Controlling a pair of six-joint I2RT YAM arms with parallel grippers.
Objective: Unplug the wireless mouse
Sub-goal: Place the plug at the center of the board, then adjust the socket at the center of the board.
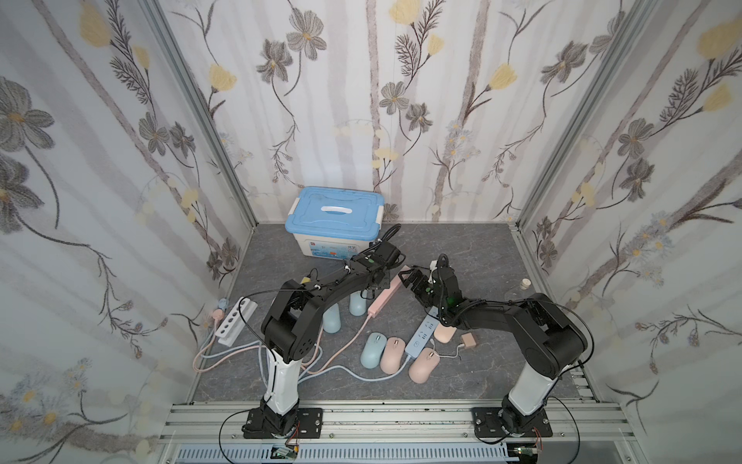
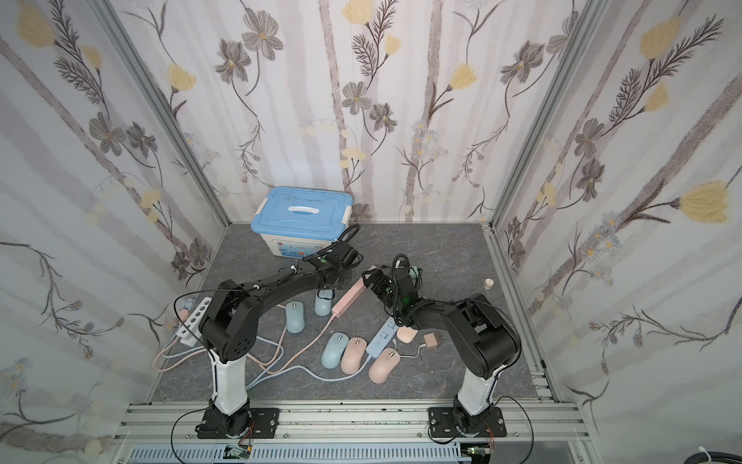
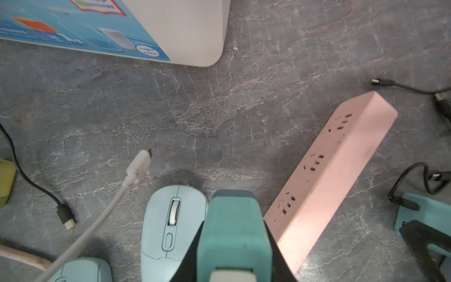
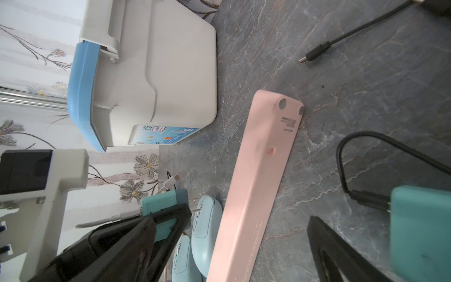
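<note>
mouse: pale blue mouse (image 3: 170, 227) on the table, just beside left gripper (image 3: 231, 197), opposite the pink power strip (image 3: 336, 171); long axis parallel to the fingers, nose toward storage box (image 3: 185, 36).
plug: white cable plug (image 3: 142, 161) lies clear of the nose; we judge it unplugged.
left gripper: closed on a teal adapter block; tips hide what's beneath.
right gripper (image 4: 290, 205): spread wide, empty, farther off.
look: smooth shell, grey wheel.
</note>
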